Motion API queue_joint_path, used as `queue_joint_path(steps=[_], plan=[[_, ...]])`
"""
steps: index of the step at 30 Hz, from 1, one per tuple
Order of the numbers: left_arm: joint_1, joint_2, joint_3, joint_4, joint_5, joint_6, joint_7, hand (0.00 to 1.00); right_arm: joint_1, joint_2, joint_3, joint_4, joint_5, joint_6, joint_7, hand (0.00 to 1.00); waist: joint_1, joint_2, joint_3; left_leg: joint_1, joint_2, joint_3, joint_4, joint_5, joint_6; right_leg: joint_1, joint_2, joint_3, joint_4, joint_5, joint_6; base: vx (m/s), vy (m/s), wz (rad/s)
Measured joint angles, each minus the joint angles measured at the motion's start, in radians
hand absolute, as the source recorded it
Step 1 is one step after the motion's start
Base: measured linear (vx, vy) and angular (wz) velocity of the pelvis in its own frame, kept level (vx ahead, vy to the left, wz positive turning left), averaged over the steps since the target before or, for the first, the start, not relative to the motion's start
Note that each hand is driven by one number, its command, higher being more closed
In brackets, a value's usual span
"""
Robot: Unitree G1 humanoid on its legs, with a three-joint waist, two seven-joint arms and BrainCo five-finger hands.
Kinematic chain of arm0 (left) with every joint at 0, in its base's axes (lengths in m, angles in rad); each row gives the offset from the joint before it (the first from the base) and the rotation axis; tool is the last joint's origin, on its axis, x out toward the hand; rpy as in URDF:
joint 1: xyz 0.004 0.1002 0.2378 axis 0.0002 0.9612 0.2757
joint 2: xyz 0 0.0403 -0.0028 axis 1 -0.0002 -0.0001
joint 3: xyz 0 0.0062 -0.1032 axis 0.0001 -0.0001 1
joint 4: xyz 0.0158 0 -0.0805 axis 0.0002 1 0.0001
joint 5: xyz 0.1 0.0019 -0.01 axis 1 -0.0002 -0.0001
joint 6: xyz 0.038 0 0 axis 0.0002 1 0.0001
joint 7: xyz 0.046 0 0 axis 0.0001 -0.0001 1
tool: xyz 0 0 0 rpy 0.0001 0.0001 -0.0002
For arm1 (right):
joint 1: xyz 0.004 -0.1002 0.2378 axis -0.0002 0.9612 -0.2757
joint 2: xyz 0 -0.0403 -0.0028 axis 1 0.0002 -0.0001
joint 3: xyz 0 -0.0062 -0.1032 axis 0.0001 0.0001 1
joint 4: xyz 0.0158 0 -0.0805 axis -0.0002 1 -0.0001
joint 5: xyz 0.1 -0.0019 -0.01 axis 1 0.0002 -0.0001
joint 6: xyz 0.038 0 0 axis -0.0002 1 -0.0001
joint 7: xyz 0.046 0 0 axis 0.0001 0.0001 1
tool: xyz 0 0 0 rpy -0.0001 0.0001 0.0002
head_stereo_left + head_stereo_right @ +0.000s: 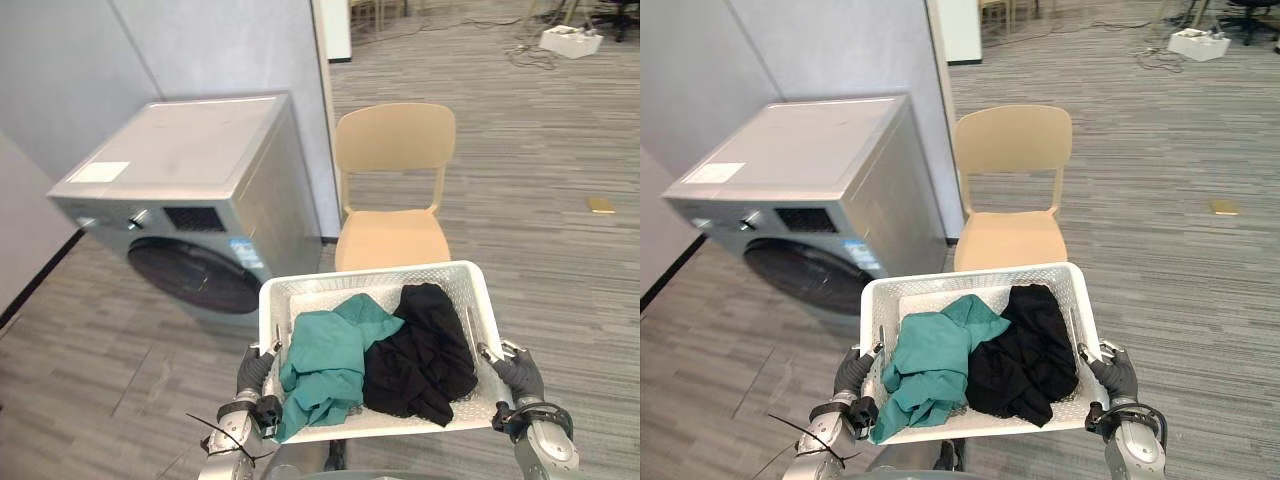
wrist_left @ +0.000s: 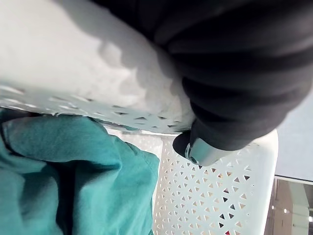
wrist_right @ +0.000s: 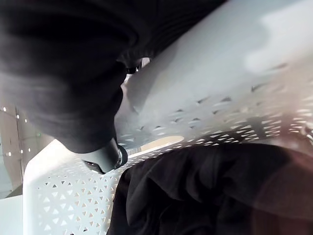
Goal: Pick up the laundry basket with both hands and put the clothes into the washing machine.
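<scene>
White laundry basket [image 1: 330,292], teal garment [image 1: 325,362] and black garment [image 1: 425,355] inside

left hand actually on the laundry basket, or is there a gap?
Touching. The left wrist view shows the left hand with its thumb hooked over the white rim of the laundry basket, with no gap between them.

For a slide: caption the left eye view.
Left hand and right hand grip white basket of clothes near washing machine.

Bright, even room light leaves a pale sheen atop the washing machine [image 1: 200,140].
</scene>
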Motion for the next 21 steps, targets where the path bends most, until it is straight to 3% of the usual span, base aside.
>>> queue_joint_path(steps=[1, 2, 3, 4, 5, 7, 9, 10, 11, 12, 13, 14, 15, 16, 21], plan=[[-0.005, 0.024, -0.003, -0.005, 0.000, 0.008, -0.002, 1.00, 0.016, 0.026, 0.003, -0.002, -0.003, -0.001, 0.004, 1.00, -0.003, -0.034, -0.015, 0.058, -0.012, 0.001, -0.044, -0.005, 0.011, -0.079, 0.000, 0.014, 0.201, -0.002, 0.053, 0.71, 0.005, -0.36], [-0.015, 0.035, -0.005, -0.007, 0.001, 0.009, -0.001, 1.00, 0.018, 0.039, 0.002, -0.003, -0.003, -0.001, 0.004, 1.00, -0.013, -0.049, -0.013, 0.083, -0.016, -0.004, -0.062, -0.007, 0.013, -0.138, -0.007, 0.015, 0.337, 0.001, 0.102, 0.54, -0.043, -0.17], [-0.027, 0.042, -0.004, -0.006, 0.001, 0.014, 0.001, 1.00, 0.018, 0.047, -0.001, -0.007, -0.003, -0.002, 0.005, 1.00, -0.021, -0.065, -0.006, 0.119, -0.025, -0.013, -0.074, -0.011, 0.020, -0.221, -0.021, 0.006, 0.524, 0.003, 0.118, 0.54, -0.038, -0.15], [-0.036, 0.042, -0.010, -0.006, 0.003, 0.023, 0.002, 1.00, 0.027, 0.051, -0.011, -0.011, -0.003, -0.002, 0.007, 1.00, -0.029, -0.064, -0.005, 0.180, -0.025, -0.017, -0.075, -0.029, 0.027, -0.305, -0.046, 0.017, 0.694, -0.015, 0.110, 0.40, -0.026, -0.11], [-0.043, 0.042, -0.018, -0.006, 0.008, 0.026, 0.002, 1.00, 0.035, 0.057, -0.021, -0.012, -0.002, -0.005, 0.008, 1.00, -0.033, -0.055, -0.004, 0.212, -0.013, -0.020, -0.074, -0.033, 0.032, -0.339, -0.064, 0.017, 0.714, -0.027, 0.094, 0.38, -0.021, -0.09], [-0.055, 0.042, -0.021, -0.006, 0.012, 0.026, 0.002, 1.00, 0.031, 0.054, -0.024, -0.014, -0.001, -0.008, 0.008, 1.00, -0.046, -0.028, -0.015, 0.242, 0.027, -0.020, -0.073, -0.046, 0.023, -0.414, -0.107, 0.000, 0.616, -0.044, 0.066, 0.27, -0.029, -0.10], [-0.082, 0.043, -0.021, -0.002, 0.012, 0.026, 0.005, 1.00, 0.030, 0.058, -0.027, -0.015, 0.010, -0.024, 0.007, 1.00, -0.046, -0.011, -0.012, 0.264, 0.073, -0.023, -0.070, -0.094, -0.011, -0.452, -0.154, -0.013, 0.391, -0.038, 0.074, 0.30, -0.086, -0.02], [-0.093, 0.047, -0.021, 0.004, 0.012, 0.025, 0.005, 1.00, 0.030, 0.069, -0.034, -0.015, 0.011, -0.031, 0.008, 1.00, -0.046, -0.026, -0.013, 0.275, 0.085, -0.034, -0.067, -0.130, -0.041, -0.459, -0.180, 0.005, 0.237, -0.010, 0.102, 0.29, -0.193, 0.31], [-0.093, 0.058, -0.029, 0.005, 0.012, 0.025, 0.004, 1.00, 0.038, 0.078, -0.039, -0.013, 0.011, -0.032, 0.008, 1.00, -0.054, -0.061, -0.016, 0.278, 0.076, -0.046, -0.062, -0.161, -0.068, -0.443, -0.217, 0.038, 0.099, 0.070, 0.118, 0.30, -0.297, 0.46], [-0.093, 0.066, -0.036, 0.006, 0.012, 0.025, 0.003, 1.00, 0.045, 0.085, -0.039, -0.011, 0.011, -0.032, 0.008, 1.00, -0.056, -0.079, -0.016, 0.283, 0.069, -0.058, -0.054, -0.184, -0.081, -0.438, -0.237, 0.045, 0.067, 0.132, 0.136, 0.31, -0.349, 0.65], [-0.100, 0.049, -0.048, 0.049, 0.011, 0.026, 0.003, 1.00, 0.044, 0.071, -0.051, 0.020, 0.012, -0.033, 0.008, 1.00, -0.060, -0.066, -0.018, 0.294, 0.093, -0.087, -0.041, -0.218, -0.105, -0.427, -0.225, 0.011, 0.092, 0.187, 0.133, 0.29, -0.374, 0.53], [-0.098, 0.035, -0.051, 0.072, 0.011, 0.028, 0.003, 1.00, 0.046, 0.045, -0.055, 0.041, 0.010, -0.025, 0.008, 1.00, -0.050, -0.038, -0.026, 0.289, 0.128, -0.098, -0.041, -0.213, -0.113, -0.415, -0.206, -0.016, 0.076, 0.182, 0.116, 0.25, -0.292, 0.43], [-0.096, 0.033, -0.059, 0.078, 0.010, 0.028, 0.003, 1.00, 0.045, 0.038, -0.057, 0.047, 0.010, -0.024, 0.009, 1.00, -0.047, -0.031, -0.025, 0.283, 0.138, -0.105, -0.044, -0.208, -0.121, -0.415, -0.196, -0.028, 0.071, 0.180, 0.108, 0.20, -0.263, 0.36], [-0.098, 0.024, -0.065, 0.084, 0.010, 0.028, 0.003, 1.00, 0.040, 0.030, -0.060, 0.055, 0.010, -0.021, 0.010, 1.00, -0.051, -0.007, -0.029, 0.272, 0.152, -0.124, -0.056, -0.190, -0.147, -0.415, -0.186, -0.054, 0.066, 0.178, 0.094, 0.15, -0.218, 0.49], [-0.161, 0.027, -0.067, 0.128, -0.002, 0.025, 0.021, 1.00, -0.043, -0.012, -0.061, 0.129, 0.020, -0.021, 0.017, 1.00, -0.054, 0.002, -0.015, 0.205, 0.181, -0.179, -0.088, -0.113, -0.193, -0.433, -0.178, -0.140, 0.023, 0.199, 0.047, 0.05, -0.161, 0.46]])
